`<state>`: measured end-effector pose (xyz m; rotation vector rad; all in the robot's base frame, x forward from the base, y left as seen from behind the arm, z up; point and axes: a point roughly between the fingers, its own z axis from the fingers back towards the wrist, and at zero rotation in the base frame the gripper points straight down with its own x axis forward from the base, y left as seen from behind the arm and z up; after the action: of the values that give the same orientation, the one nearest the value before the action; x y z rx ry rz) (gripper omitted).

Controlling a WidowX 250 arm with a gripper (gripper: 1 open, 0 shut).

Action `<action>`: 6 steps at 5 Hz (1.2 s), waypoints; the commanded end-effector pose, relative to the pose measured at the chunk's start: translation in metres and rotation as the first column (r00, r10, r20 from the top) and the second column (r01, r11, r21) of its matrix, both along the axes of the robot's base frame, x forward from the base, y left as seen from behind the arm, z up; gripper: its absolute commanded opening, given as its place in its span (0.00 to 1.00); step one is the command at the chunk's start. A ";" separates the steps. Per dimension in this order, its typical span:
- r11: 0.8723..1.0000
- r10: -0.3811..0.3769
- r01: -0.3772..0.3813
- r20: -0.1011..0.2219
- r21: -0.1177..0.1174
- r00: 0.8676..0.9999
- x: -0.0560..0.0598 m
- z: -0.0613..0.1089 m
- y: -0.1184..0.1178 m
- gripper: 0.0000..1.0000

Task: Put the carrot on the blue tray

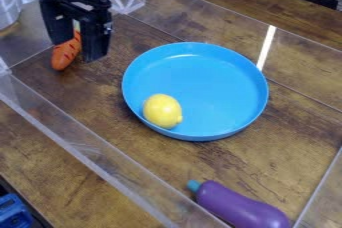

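In the camera view, my pincer [78, 40] hangs wide open, gripping nothing, over the carrot [66, 54], which lies on the worktop [160, 182] left of the blue tray [214, 84]. Descending misaligned, one finger could land on the carrot and knock it aside.
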<state>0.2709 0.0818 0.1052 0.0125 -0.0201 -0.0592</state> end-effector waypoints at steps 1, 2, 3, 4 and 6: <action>0.999 0.025 -0.027 0.070 0.027 0.997 0.003 0.015 0.007 1.00; 0.998 -0.049 0.046 0.081 0.032 0.996 0.006 0.007 0.022 1.00; 0.994 -0.105 0.102 0.092 0.040 0.990 0.010 -0.002 0.039 1.00; 0.996 -0.087 0.082 0.112 0.045 0.990 0.020 0.002 0.042 1.00; 0.997 -0.078 0.074 0.137 0.038 0.987 0.029 -0.016 0.049 1.00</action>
<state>0.2986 0.1237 0.0767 0.0287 -0.1223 -0.1515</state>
